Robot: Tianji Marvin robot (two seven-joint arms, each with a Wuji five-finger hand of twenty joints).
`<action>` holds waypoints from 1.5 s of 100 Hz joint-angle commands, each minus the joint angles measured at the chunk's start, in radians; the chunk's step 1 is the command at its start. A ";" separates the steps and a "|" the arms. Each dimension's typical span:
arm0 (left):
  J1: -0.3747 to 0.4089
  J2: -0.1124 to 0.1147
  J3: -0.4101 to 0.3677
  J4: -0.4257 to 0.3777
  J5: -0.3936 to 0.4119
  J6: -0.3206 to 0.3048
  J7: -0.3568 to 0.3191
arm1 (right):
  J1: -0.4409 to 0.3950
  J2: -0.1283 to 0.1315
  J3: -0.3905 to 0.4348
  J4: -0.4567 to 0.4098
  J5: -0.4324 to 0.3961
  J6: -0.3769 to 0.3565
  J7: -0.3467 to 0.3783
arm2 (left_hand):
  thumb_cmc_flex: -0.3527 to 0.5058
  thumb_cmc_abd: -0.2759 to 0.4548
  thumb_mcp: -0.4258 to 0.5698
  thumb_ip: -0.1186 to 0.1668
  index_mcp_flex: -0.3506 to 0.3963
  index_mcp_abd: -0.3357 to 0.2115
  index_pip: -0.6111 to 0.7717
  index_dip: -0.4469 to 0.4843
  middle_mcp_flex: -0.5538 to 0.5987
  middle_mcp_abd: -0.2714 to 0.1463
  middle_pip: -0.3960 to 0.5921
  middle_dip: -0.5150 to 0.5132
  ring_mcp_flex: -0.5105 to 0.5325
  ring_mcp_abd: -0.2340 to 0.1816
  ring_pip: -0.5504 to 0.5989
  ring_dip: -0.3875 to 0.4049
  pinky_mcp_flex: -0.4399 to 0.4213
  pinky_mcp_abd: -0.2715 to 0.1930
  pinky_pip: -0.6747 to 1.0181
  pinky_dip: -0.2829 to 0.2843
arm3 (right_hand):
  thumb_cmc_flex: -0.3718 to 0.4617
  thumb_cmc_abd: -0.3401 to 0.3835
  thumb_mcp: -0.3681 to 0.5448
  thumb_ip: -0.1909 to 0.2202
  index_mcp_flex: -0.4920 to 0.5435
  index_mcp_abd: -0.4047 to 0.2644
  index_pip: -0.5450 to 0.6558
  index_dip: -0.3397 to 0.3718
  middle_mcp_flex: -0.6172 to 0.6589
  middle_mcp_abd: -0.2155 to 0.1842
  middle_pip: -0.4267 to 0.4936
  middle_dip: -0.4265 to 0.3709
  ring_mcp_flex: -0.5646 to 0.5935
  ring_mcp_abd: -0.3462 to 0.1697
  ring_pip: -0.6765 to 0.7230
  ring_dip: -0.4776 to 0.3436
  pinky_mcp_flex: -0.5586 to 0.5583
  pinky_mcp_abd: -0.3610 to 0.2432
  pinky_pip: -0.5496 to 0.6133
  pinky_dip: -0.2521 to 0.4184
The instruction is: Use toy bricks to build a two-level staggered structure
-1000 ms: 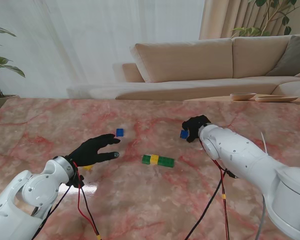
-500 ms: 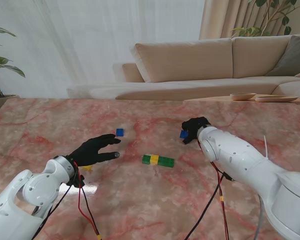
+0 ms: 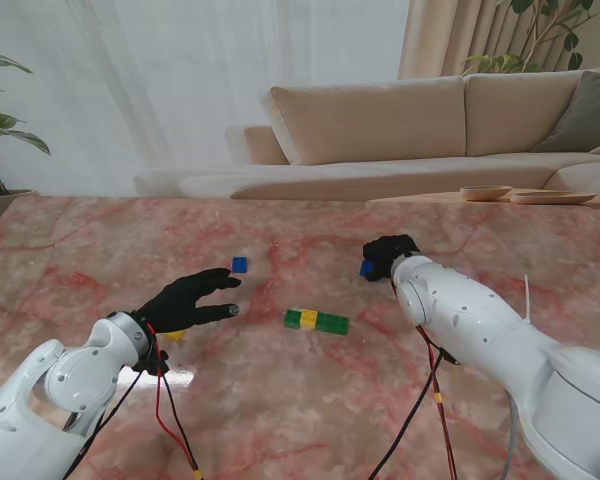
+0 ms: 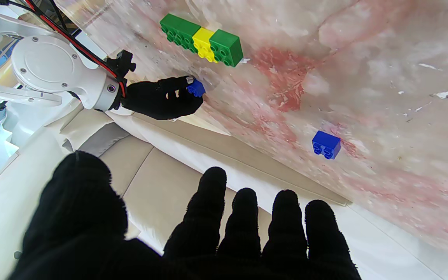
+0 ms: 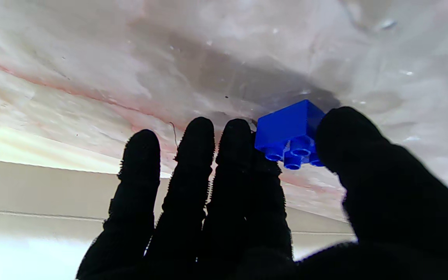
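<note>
A row of green, yellow and green bricks (image 3: 316, 321) (image 4: 202, 39) lies mid-table. My right hand (image 3: 388, 255) (image 5: 239, 202) is farther off to the right, partly closed on a small blue brick (image 3: 366, 267) (image 5: 288, 132) pinched between thumb and forefinger, studs showing, close over the table top. The left wrist view also catches that hand (image 4: 161, 97) and its brick (image 4: 196, 87). A second blue brick (image 3: 240, 265) (image 4: 326, 144) lies loose just beyond my left hand (image 3: 195, 298) (image 4: 208, 233), which hovers open with its fingers spread.
A small yellow piece (image 3: 175, 335) peeks out by my left wrist, mostly hidden. The pink marble table (image 3: 280, 400) ends at a far edge in front of a beige sofa (image 3: 380, 130). Red and black cables (image 3: 170, 410) hang from both arms.
My right hand, with the blue brick, has turned slightly but hardly shifted. The left hand and the other bricks have not moved.
</note>
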 commanded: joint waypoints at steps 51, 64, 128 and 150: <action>0.002 0.003 0.000 0.006 -0.008 -0.002 -0.016 | -0.043 -0.009 0.008 0.012 0.008 0.040 0.011 | 0.034 0.034 -0.026 0.006 0.026 0.008 0.001 0.016 -0.024 -0.002 -0.015 -0.014 -0.049 -0.046 -0.041 -0.010 -0.002 -0.055 -0.046 -0.016 | -0.018 -0.008 -0.010 -0.016 -0.030 0.054 -0.263 -0.321 -0.035 0.008 -0.036 -0.027 0.002 0.005 0.002 0.018 -0.017 0.011 0.005 0.018; 0.000 0.005 -0.001 0.005 -0.010 -0.001 -0.023 | -0.050 -0.009 0.019 0.011 0.011 0.042 0.005 | 0.035 0.035 -0.026 0.006 0.028 0.007 0.004 0.018 -0.025 -0.002 -0.015 -0.014 -0.052 -0.048 -0.041 -0.011 -0.003 -0.057 -0.053 -0.017 | -0.014 -0.009 -0.021 -0.015 -0.049 0.056 -0.289 -0.358 -0.034 0.004 -0.029 -0.026 0.001 0.004 0.001 0.017 -0.019 0.012 -0.003 0.016; -0.007 0.007 0.004 0.009 -0.011 -0.009 -0.034 | -0.064 -0.021 0.033 0.037 0.027 0.038 -0.029 | 0.040 0.039 -0.026 0.005 0.023 0.004 0.006 0.024 -0.036 -0.001 -0.018 -0.015 -0.062 -0.048 -0.046 -0.012 -0.005 -0.056 -0.089 -0.014 | 0.100 -0.102 0.058 -0.168 0.189 -0.182 0.170 -0.456 0.271 -0.035 -0.048 0.070 0.163 -0.005 0.040 0.037 0.059 0.033 0.059 0.025; -0.007 0.007 0.005 0.010 -0.012 -0.008 -0.035 | -0.059 -0.029 0.010 0.058 0.035 0.023 -0.026 | 0.041 0.039 -0.026 0.005 0.023 0.004 0.006 0.025 -0.038 -0.003 -0.019 -0.016 -0.064 -0.048 -0.047 -0.013 -0.006 -0.057 -0.100 -0.010 | 0.098 -0.077 -0.019 -0.160 0.189 -0.165 0.147 -0.482 0.262 -0.032 -0.064 0.053 0.163 -0.006 0.030 0.034 0.058 0.033 0.059 0.021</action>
